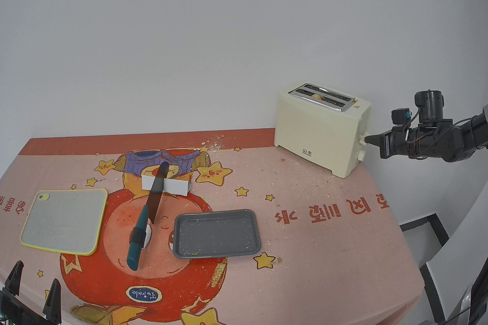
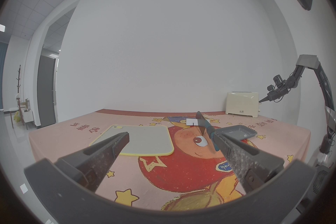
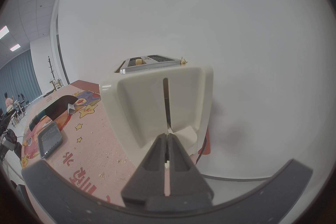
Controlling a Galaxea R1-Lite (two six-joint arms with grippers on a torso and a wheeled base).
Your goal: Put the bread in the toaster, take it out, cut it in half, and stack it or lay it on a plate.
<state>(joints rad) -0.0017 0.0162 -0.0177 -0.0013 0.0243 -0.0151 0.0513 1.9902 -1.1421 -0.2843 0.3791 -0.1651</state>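
**Entry: table, clock read on the head view, twelve farthest from the robot.**

1. left gripper (image 1: 30, 290), at seven, nearest edge; claw spread wide, holding nothing.
2. cutting board (image 1: 65, 220), at eight, bare.
3. knife (image 1: 147, 217), near centre; handle toward six, blade toward twelve and propped on a white rest (image 1: 168, 184).
4. grey plate (image 1: 217, 233), just beside the knife at its three, crumbs only.
5. toaster (image 1: 321, 130), at two, against the wall.
6. bread (image 1: 317, 97), sunk in the toaster's nearer slot, only a top sliver showing; stands on edge, long axis along the slot, roughly nine-to-three.
7. right gripper (image 1: 371, 139), at three, tips at the toaster's lever end; claw pinched narrow, gripping nothing evident.

**Status (judged):** loading done, toasting stage under way. Removal, halving and plating remain.
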